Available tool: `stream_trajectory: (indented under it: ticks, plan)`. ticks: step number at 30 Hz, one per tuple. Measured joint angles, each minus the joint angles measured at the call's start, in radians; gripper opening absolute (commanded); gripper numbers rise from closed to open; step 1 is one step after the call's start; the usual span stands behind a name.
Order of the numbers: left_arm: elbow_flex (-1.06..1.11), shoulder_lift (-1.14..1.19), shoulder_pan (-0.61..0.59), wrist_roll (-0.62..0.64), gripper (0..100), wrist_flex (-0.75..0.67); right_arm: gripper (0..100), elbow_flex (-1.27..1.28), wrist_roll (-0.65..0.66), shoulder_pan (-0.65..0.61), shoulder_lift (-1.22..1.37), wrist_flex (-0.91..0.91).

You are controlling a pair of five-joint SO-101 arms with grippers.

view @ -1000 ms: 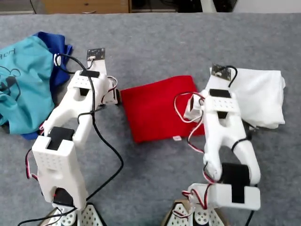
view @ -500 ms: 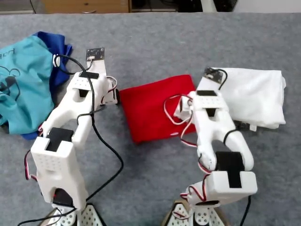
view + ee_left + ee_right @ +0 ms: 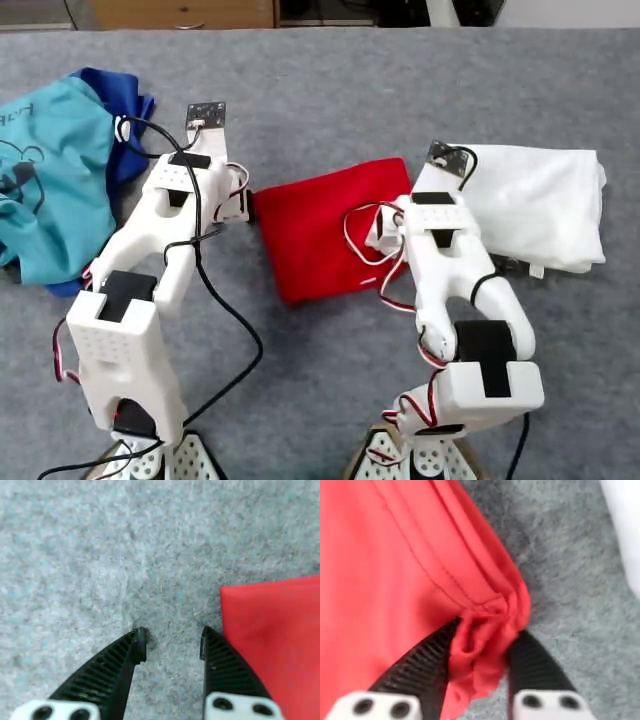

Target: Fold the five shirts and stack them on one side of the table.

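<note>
Right pincer (image 3: pixel 487 632) clamped on red shirt (image 3: pixel 325 230) edge, left pincer (image 3: pixel 172 642) agape, holding nothing, over bench (image 3: pixel 330 90) beside it, white shirt (image 3: pixel 540 205) folded near.

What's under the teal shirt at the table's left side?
A dark blue shirt lies under the teal shirt, poking out at its far and near edges. The teal shirt covers the rest, so anything else beneath cannot be seen.
</note>
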Motion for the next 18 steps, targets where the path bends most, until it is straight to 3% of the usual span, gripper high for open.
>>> stream_trajectory:
  ticks: [6,9,18]
  plan:
    - [0.000,0.000,0.000,-0.002,18,0.000,6.2,-0.006,0.005,0.000,0.000,0.002]
    - [0.000,0.000,0.000,-0.002,18,0.000,0.4,-0.008,0.005,0.000,0.000,0.002]
    - [0.000,-0.008,0.000,-0.002,19,0.003,0.4,-0.026,0.005,0.000,0.002,0.002]
